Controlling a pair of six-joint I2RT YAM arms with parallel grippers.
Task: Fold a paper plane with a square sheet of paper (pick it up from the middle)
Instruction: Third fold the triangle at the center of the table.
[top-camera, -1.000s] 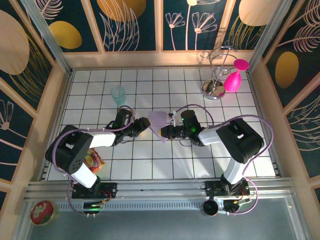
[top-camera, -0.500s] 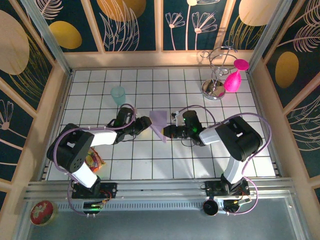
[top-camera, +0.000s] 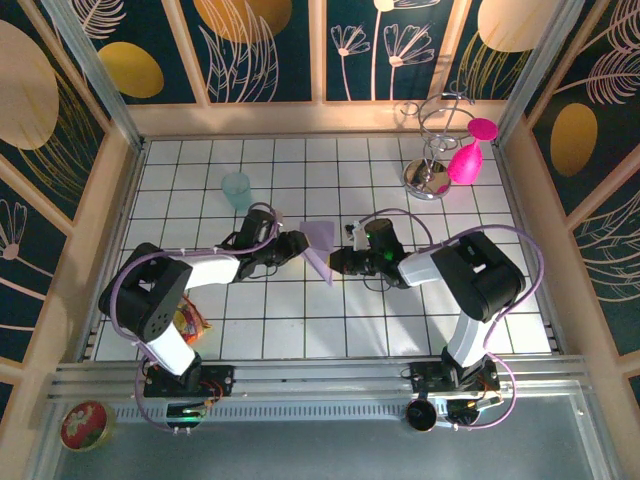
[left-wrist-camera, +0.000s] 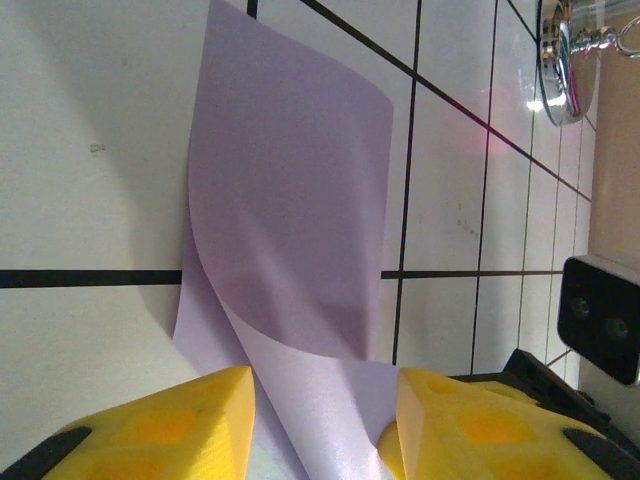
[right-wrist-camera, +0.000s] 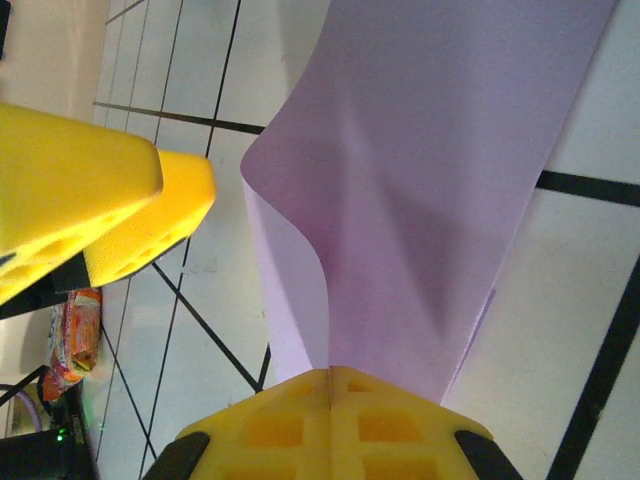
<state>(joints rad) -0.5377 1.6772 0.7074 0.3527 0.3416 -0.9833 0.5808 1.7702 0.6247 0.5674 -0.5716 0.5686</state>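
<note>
Closure on your left is what has changed: the left gripper (top-camera: 297, 243) has slid in toward the sheet (top-camera: 320, 244) over the last second, and its jaws have narrowed. In the left wrist view they stand apart, one on each side of the sheet's curled lower edge, and I judge they are not yet clamping it. Your right gripper (right-wrist-camera: 330, 378) has moved slightly down and sideways. Its jaws are pressed together, pinching the sheet's edge, and soft creases fan out from that point. The sheet sits near the middle of the table (top-camera: 400, 320), between the two grippers. It is loosely curled, one flap rolled across the other, with no sharp fold in it yet. So you are early in the task, about to gain a two-handed hold. Watch which layer the left jaws take: grabbing the curl as it lies would likely set a crooked fold.
</note>
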